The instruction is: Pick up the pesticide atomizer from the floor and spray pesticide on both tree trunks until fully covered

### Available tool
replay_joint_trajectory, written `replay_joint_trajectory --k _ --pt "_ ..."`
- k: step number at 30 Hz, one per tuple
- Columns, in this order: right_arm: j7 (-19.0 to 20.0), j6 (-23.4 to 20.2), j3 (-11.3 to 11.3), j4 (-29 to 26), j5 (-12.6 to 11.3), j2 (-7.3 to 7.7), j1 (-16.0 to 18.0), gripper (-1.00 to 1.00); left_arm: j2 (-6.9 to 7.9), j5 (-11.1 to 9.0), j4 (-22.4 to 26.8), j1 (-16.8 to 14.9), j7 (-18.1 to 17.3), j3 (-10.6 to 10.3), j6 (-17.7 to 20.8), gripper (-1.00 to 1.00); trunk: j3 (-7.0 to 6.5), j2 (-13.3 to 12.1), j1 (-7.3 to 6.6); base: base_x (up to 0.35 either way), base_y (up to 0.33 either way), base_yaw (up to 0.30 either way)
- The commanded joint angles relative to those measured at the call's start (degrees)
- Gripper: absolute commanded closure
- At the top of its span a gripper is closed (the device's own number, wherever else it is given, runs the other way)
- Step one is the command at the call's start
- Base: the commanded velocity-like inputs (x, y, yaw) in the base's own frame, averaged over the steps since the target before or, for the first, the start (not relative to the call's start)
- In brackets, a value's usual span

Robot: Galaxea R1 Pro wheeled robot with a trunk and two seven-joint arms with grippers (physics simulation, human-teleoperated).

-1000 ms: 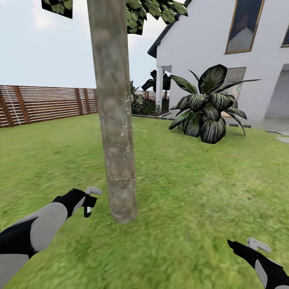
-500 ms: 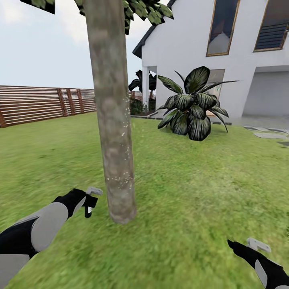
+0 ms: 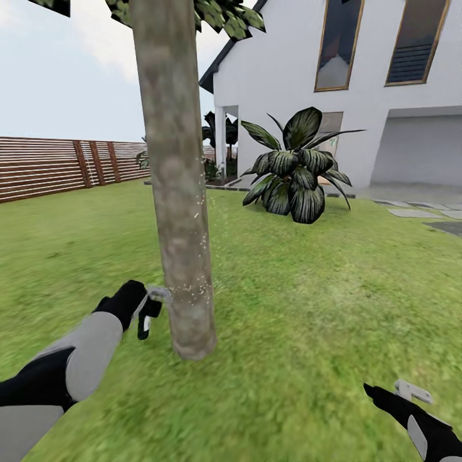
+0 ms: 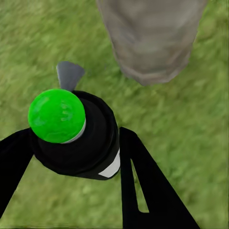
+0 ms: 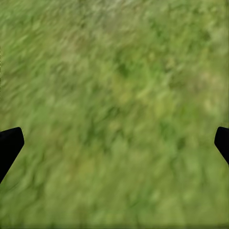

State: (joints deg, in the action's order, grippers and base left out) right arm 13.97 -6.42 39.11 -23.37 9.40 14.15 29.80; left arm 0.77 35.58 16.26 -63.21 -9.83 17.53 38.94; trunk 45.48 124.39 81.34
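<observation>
My left claw (image 3: 149, 307) has come up and in toward the tree trunk (image 3: 176, 192), now just beside its mottled grey-brown bark, where white flecks cling. It pinches the pesticide atomizer (image 4: 78, 136), a dark bottle with a green cap and white label patch. My right claw (image 3: 401, 393) hangs spread over the lawn (image 3: 308, 301).

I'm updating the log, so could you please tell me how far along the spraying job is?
Done: the atomizer is off the floor, gripped in the left gripper. In hand: it is held close to the trunk, whose right edge shows pale flecks like spray, so this tree is being treated. Left: whether this trunk is fully covered cannot be told, and the second tree remains. The right gripper hangs open over the lawn.
</observation>
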Motion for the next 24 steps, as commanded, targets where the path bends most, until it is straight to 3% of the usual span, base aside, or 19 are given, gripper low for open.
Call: replay_joint_trajectory --k 1,5,7,13,21,23,24 --pt "0.00 0.00 0.00 0.01 0.00 0.00 0.00 -1.00 -0.45 -0.28 2.82 0.03 -0.04 0.08 2.79 1.00 0.02 -0.01 0.01 0.000 0.000 0.000" --pt "0.00 0.00 0.02 0.03 0.00 0.00 0.00 -1.00 -2.35 -0.22 14.87 -0.11 -0.41 -0.11 13.21 1.00 0.02 -0.01 0.01 0.000 0.000 0.000" --pt "0.00 0.00 0.05 0.02 0.00 0.00 0.00 -1.00 -3.06 -0.18 17.01 -1.40 -0.52 -0.19 15.99 1.00 0.02 -0.01 0.01 0.000 0.000 0.000" --pt "0.00 0.00 0.08 0.00 -0.02 0.00 0.00 -1.00 -4.25 -0.17 17.78 -7.11 -2.14 -3.07 17.67 1.00 0.02 -0.01 0.01 0.000 0.000 0.000" --pt "0.00 0.00 0.09 0.01 -0.01 0.00 0.00 -1.00 -5.08 -0.25 17.16 -14.61 -2.57 -3.71 18.22 1.00 0.02 -0.01 0.01 0.000 0.000 0.000" --pt "0.00 0.00 0.09 0.00 -0.03 0.00 0.00 -1.00 -5.08 -0.25 15.45 -16.68 -2.57 -3.72 18.31 1.00 0.02 -0.01 0.01 0.000 0.000 0.000" --pt "0.00 0.00 0.09 0.00 -0.07 0.00 0.00 -1.00 -5.08 -0.25 12.19 -19.82 -2.57 -3.73 18.34 1.00 0.02 -0.01 0.01 0.000 0.000 0.000"
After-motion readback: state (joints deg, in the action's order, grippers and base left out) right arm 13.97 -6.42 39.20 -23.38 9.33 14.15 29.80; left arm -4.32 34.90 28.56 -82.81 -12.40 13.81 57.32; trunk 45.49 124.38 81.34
